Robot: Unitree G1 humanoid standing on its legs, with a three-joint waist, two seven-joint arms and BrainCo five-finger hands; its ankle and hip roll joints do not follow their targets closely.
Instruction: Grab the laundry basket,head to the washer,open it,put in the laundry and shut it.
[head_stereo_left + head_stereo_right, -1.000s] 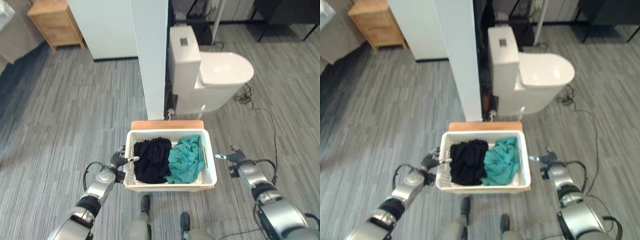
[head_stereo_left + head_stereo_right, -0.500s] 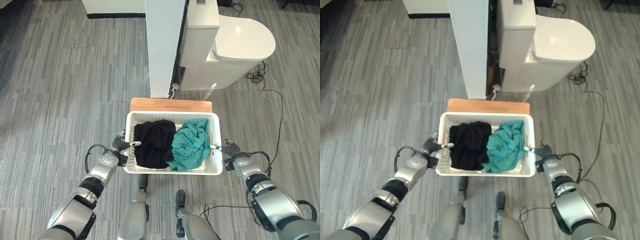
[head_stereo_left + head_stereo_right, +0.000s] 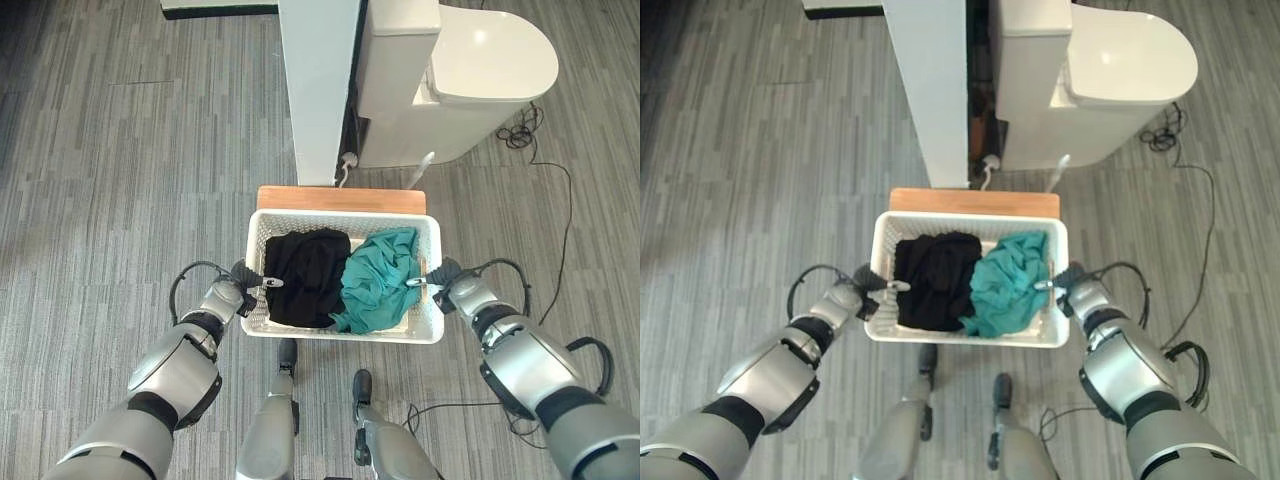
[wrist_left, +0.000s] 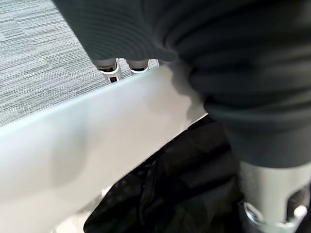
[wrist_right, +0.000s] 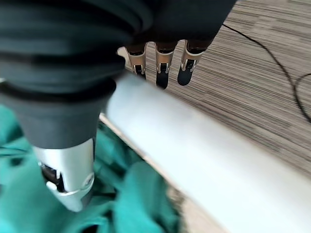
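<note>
Where the basket [image 3: 343,330] sits on a low wooden stand [image 3: 340,198] on the grey floor, the left eye view shows it in front of a white pillar [image 3: 318,85] and a toilet [image 3: 470,70], with black clothes [image 3: 305,275] in its left half and green clothes [image 3: 378,280] in its right. The left hand [image 3: 240,290] is at the left rim, the right hand [image 3: 440,280] at the right rim.

In the left wrist view, the left hand's fingers [image 4: 114,71] reach down outside the white rim [image 4: 97,141] while the thumb [image 4: 272,194] lies inside over the black clothes, not yet pinching the rim.

In the right wrist view, the right hand's fingers [image 5: 160,65] hang outside the rim [image 5: 194,141] and the thumb [image 5: 68,174] inside above the green clothes, not yet clamping it either.
</note>
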